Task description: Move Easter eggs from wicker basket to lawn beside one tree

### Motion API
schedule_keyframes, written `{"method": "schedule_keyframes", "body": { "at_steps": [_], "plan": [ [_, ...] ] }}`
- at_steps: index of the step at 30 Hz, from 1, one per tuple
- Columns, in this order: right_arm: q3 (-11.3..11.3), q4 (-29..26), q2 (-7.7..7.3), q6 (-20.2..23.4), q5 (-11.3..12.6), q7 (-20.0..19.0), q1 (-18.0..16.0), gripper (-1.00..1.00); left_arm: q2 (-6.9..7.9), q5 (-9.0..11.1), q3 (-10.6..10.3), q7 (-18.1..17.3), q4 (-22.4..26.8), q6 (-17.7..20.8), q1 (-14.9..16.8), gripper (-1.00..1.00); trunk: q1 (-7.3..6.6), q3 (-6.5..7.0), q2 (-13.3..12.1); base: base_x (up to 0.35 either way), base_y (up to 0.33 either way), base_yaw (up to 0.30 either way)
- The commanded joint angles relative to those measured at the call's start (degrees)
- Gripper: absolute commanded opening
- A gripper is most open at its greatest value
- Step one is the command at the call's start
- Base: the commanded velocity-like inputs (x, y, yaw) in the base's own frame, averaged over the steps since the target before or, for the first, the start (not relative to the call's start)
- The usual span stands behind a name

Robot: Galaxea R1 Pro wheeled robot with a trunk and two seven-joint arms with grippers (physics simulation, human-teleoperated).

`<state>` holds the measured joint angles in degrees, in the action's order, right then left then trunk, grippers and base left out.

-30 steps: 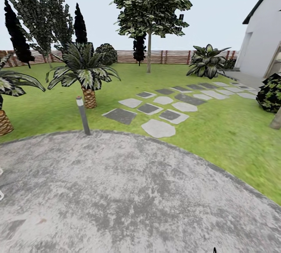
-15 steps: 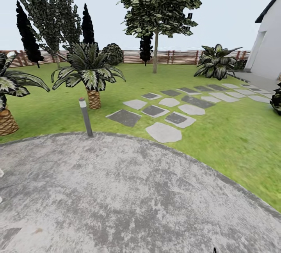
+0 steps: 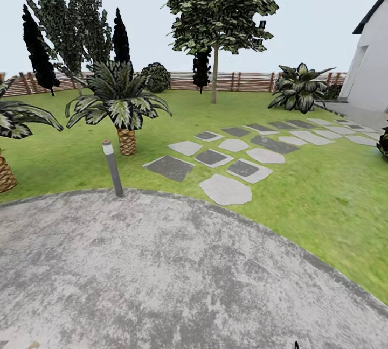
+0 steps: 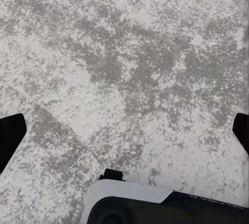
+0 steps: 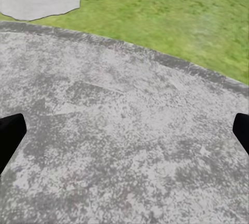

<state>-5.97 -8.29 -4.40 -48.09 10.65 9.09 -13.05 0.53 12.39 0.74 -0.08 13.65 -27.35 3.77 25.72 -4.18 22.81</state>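
Observation:
The Easter eggs and the wicker basket are out of view. The lawn [image 3: 312, 187] spreads beyond the paved circle to the garden's slatted fence [image 3: 242, 81]. A tree [image 3: 214, 74] with a pale straight trunk and a broad leafy crown stands far back at centre. My left gripper [image 4: 124, 136] is open, its dark fingertips [image 4: 10, 136] wide apart over speckled grey paving. My right gripper [image 5: 124, 136] is open too, with nothing between its fingertips [image 5: 9, 133], above the paving near the lawn [image 5: 171, 6].
I am on a round grey patio [image 3: 161, 273]. A short bollard lamp [image 3: 112, 168] stands at its edge. Low palms [image 3: 125, 117] grow to the left. Stepping stones [image 3: 226, 189] run right toward a white house [image 3: 372, 58]. Dark conifers [image 3: 37, 47] line the fence.
The whole head view has shifted: the garden slid right, then slightly down and left, so the camera has moved. Nothing in the garden has moved.

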Motion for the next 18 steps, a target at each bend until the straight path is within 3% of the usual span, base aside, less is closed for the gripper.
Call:
{"method": "schedule_keyframes", "body": {
  "at_steps": [1, 13, 18],
  "plan": [
    [-0.1, 0.0, 0.01, -0.2, 0.1, 0.0, 0.0, 1.0, -0.01, 0.1, 0.1, 0.0, 0.0, -0.2, 0.0, 1.0, 0.07, -0.03, 0.1, 0.326, -0.098, 0.0],
    [-0.1, 0.0, 0.01, -0.2, 0.1, 0.0, 0.0, 1.0, -0.01, 0.1, 0.0, 0.0, 0.0, -0.2, 0.0, 1.0, 0.07, 0.51, 0.1, 0.317, -0.131, 0.0],
    [-0.1, 0.0, 0.01, -0.2, 0.1, 0.0, 0.0, 1.0, 0.02, 0.1, 0.0, -0.3, 0.0, -0.2, 0.0, 1.0, 0.07, 0.51, 0.1, 0.328, -0.028, 0.0]
  ]
}}
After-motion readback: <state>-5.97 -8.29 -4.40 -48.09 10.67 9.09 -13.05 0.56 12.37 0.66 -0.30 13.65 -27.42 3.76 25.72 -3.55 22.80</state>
